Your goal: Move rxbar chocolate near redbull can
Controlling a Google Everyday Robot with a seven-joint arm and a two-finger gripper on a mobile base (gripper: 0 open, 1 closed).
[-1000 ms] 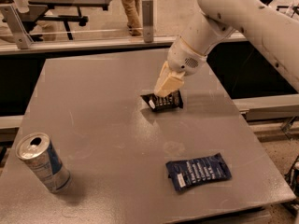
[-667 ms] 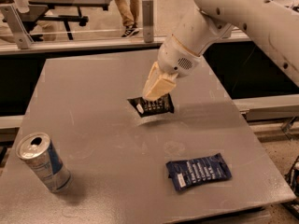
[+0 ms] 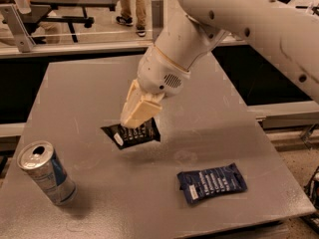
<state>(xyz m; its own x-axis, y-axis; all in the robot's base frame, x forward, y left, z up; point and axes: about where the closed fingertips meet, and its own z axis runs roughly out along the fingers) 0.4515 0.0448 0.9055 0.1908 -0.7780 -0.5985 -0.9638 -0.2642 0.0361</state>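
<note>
A grey counter [image 3: 75, 93] fills most of the view. On its near left corner stands the can [image 3: 47, 173], silver and blue, with its pull-tab top turned toward the camera and a soft shadow at its base. To the right of it, well apart and about mid-counter, is the bar [image 3: 133, 136], a small black wrapper with rows of white text and a pale patch at its left end. It hangs slightly askew, with a dark shadow along its lower edge; it hangs clear of the counter. The pincer [image 3: 130, 121] comes down on the bar's upper edge from above. Its two cream fingers [image 3: 142, 106] are drawn close together and slant down to the left, clamped on that edge of the bar. Farther right and nearer the front edge lies the wrapper [image 3: 212, 183], dark blue with white print and larger than the bar. It lies flat and apart from both the bar and the pincer. The white arm [image 3: 239, 19] rises from the pincer toward the upper right and out of view. Beyond the counter's far edge, a person's legs [image 3: 133, 4] stand on a pale floor.
</note>
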